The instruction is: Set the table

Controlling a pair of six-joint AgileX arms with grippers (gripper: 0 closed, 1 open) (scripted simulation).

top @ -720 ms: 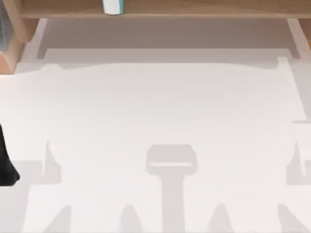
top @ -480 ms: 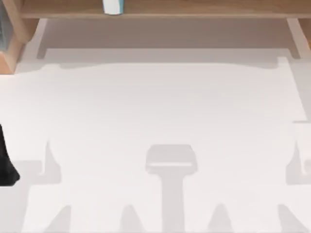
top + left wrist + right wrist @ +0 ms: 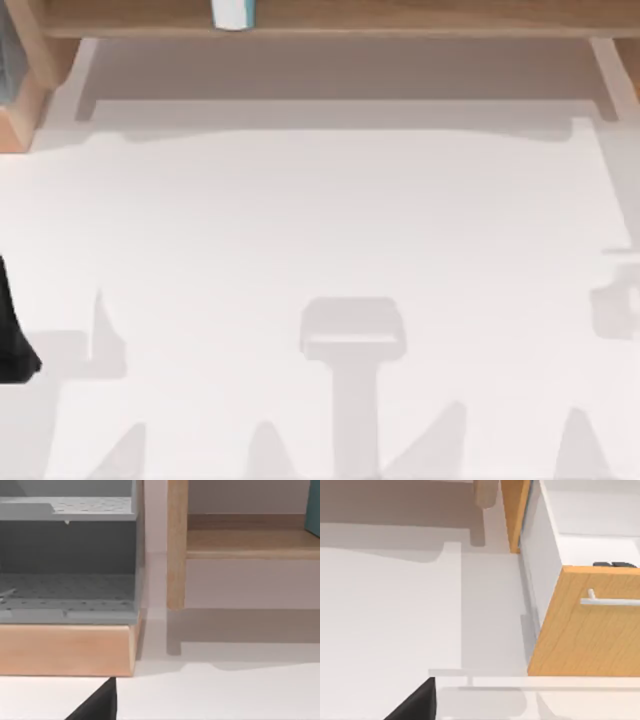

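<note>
**A:** What could you make of the claws?

**B:** Little. A dark wedge of the left gripper point(image 3: 100, 705) sat low over the table point(image 3: 320, 220), near a wooden base carrying a grey perforated rack point(image 3: 67, 555). A like wedge of the right gripper point(image 3: 417, 702) hung over the table's right side. I could not tell whether either was apart or together, and neither visibly held anything.

**A:** And the table itself?

**B:** It spread white and bare under both arms, in front of the wooden shelf frame point(image 3: 330, 20). I judged it stiff, heavy and fixed. It was a surface to set things on, not one to grasp. It looked smooth, so whatever was put down might slide.

**A:** Did the views differ?

**B:** Yes. From above, the left arm point(image 3: 12, 330) was a dark shape at the left edge, and a teal-and-white item point(image 3: 232, 12) stood on the shelf. The right wrist view gave an open wooden drawer point(image 3: 590, 625) with a pale handle point(image 3: 612, 601) and something dark inside point(image 3: 615, 565), too small to name.
</note>
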